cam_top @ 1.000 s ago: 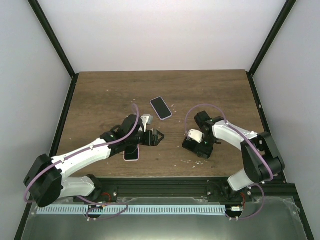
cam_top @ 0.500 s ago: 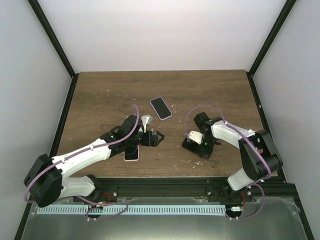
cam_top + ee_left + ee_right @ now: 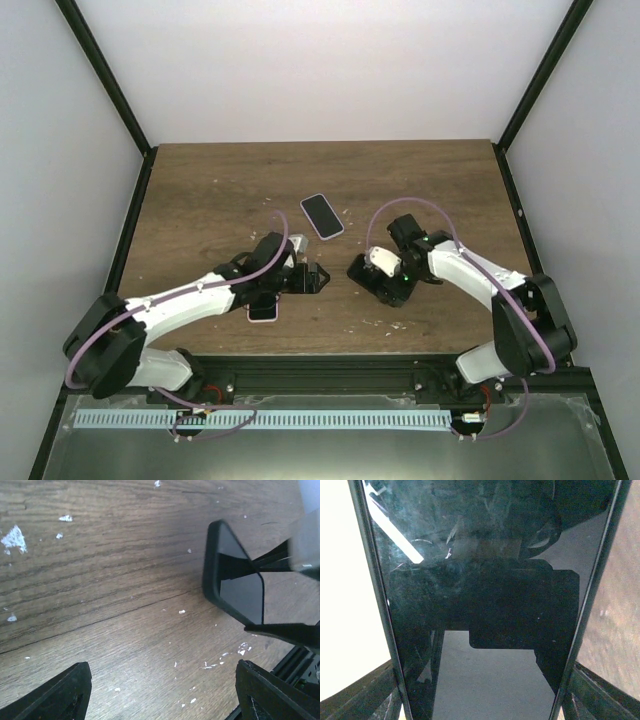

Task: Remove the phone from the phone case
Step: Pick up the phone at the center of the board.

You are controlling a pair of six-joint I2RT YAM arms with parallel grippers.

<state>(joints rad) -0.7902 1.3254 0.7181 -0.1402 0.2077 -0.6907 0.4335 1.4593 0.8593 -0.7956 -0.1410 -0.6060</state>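
Table [image 3: 200,190]; phone [image 3: 322,215]; perhaps pink case [image 3: 263,309].

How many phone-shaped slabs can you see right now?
3: a glossy black phone held in the right gripper, a pink-rimmed black slab mid-table, and a second pink-rimmed slab partly under the left arm.

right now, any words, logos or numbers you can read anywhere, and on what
No text can be read anywhere.
On the flat phone: dark screen, no marks.
On the upright phone: only reflections on the glass.
On the pink-rimmed piece: too small to tell.
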